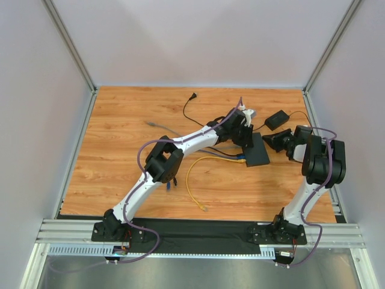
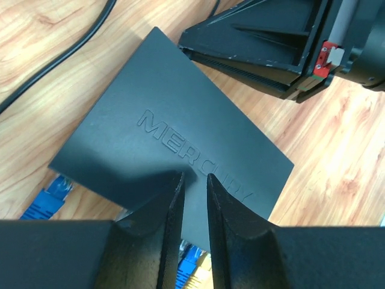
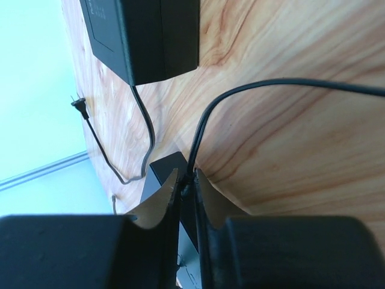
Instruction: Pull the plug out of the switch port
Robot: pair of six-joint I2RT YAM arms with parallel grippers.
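Braced for the pull: the flat black plastic switch box [image 1: 257, 152] lay right of centre on the wooden table [image 1: 120, 132].
Light and slick, it would likely slide. The left gripper [image 2: 194, 195], fingers nearly together on nothing, rested on its lid. The right gripper [image 3: 187, 186] pinched the thin black power cord [image 3: 200, 126] at the port. The stiff plug, hidden there, seemed the safer hold.
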